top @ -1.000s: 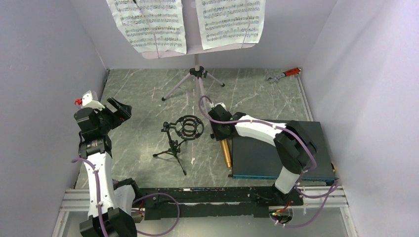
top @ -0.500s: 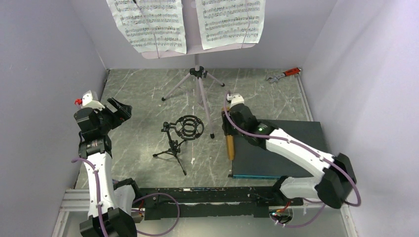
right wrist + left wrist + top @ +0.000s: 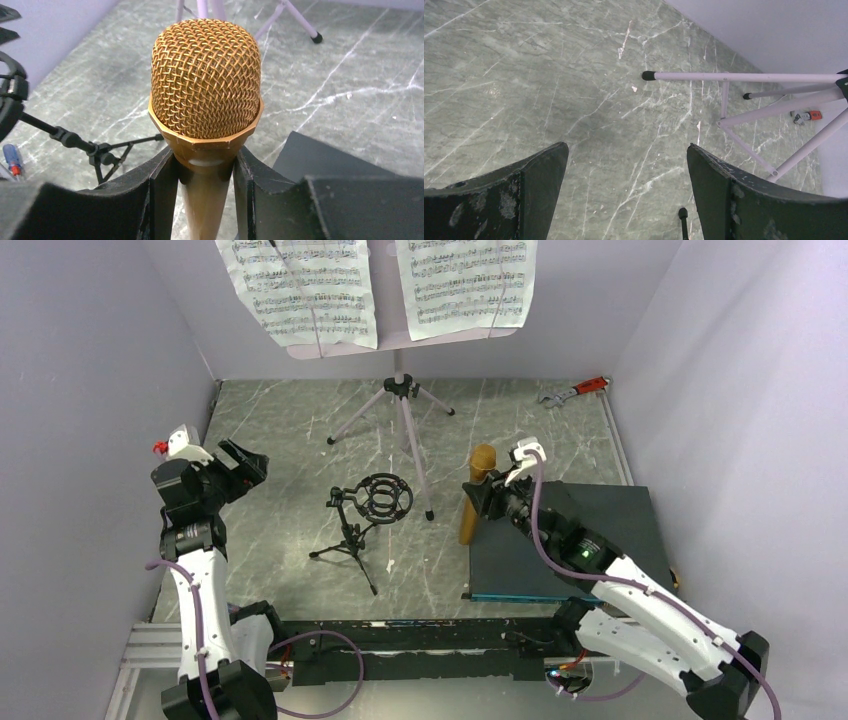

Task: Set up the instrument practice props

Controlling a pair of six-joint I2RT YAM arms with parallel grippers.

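Observation:
My right gripper (image 3: 476,495) (image 3: 204,165) is shut on the gold microphone (image 3: 473,502) (image 3: 206,80) just below its mesh head and holds it upright, head up, by the dark board's left edge. The small black tripod mic stand (image 3: 372,502) with its ring mount stands to its left; part of the same mic stand (image 3: 95,150) shows in the right wrist view. The music stand's silver tripod (image 3: 401,415) (image 3: 744,77) stands at the back, with two white sheet-music pages (image 3: 300,290) on its pale desk. My left gripper (image 3: 236,462) (image 3: 626,155) hangs open at the far left over bare table.
A dark flat board (image 3: 590,550) lies under my right arm at the right. A red-handled wrench (image 3: 575,390) (image 3: 806,116) lies in the back right corner. Pale walls close in the grey marbled table (image 3: 280,440) on three sides.
My right arm has lifted the microphone well up above the table. The left arm has not moved.

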